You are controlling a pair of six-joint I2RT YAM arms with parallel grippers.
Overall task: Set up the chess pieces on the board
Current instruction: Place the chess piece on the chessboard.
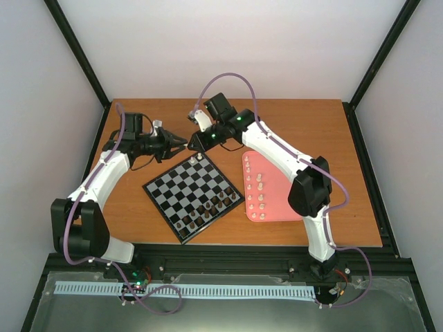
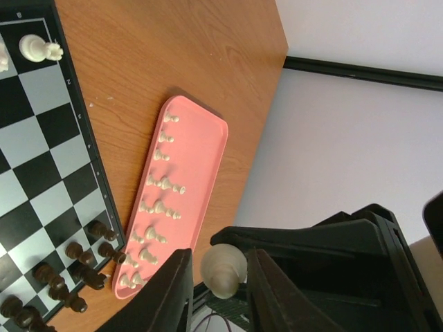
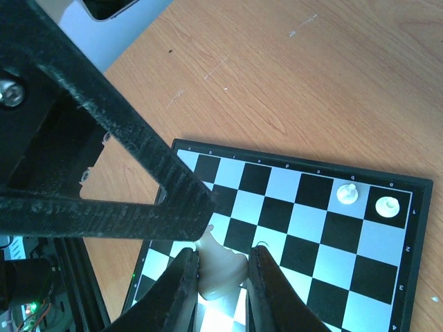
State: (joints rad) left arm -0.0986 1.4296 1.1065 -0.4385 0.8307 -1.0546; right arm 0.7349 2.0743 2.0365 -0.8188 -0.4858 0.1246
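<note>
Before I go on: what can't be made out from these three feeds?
- Left wrist: the cream piece between the fingers shows only partly. Its type, and whether both touch it, are unclear.
- Top view: the left gripper and right gripper meet and hide that piece.
- Right wrist: the board runs off the bottom edge and under a black gripper body.
- Top view: the pieces on the pink tray are too small to identify.

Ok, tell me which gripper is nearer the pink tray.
Right, narrowly. The two meet by the far corner of the board: the right gripper on the side toward the pink tray, the left gripper on the side away from it.
</note>
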